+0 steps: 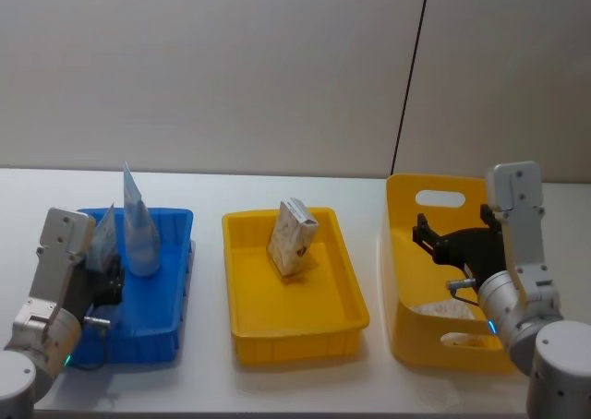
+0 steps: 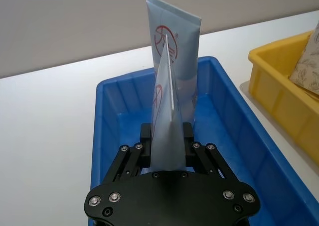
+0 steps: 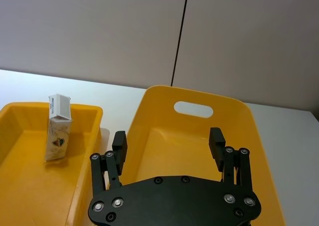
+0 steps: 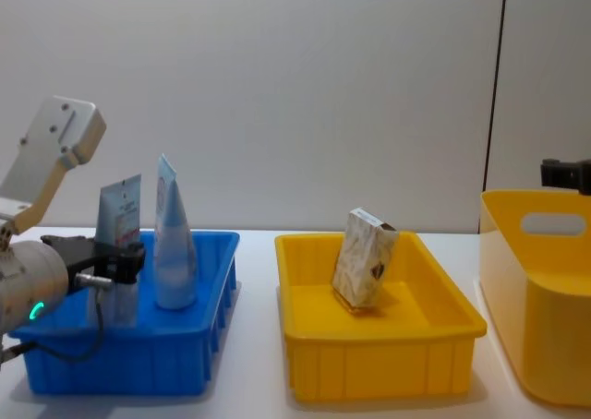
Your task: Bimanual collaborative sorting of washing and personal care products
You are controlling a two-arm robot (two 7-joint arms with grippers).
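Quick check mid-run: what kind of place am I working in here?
Likely a lab or test bench: a white table, plain wall panels, and a blue bin, yellow tray and tall yellow bin lined up.

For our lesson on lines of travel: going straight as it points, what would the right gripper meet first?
Probably the far wall of the tall yellow bin, ahead of the right gripper; depth unclear.

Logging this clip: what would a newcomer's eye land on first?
The left gripper is shut on a tube standing in the blue bin, beside a second upright tube. A carton stands tilted in the middle yellow tray, and the right gripper hangs open over the tall yellow bin.
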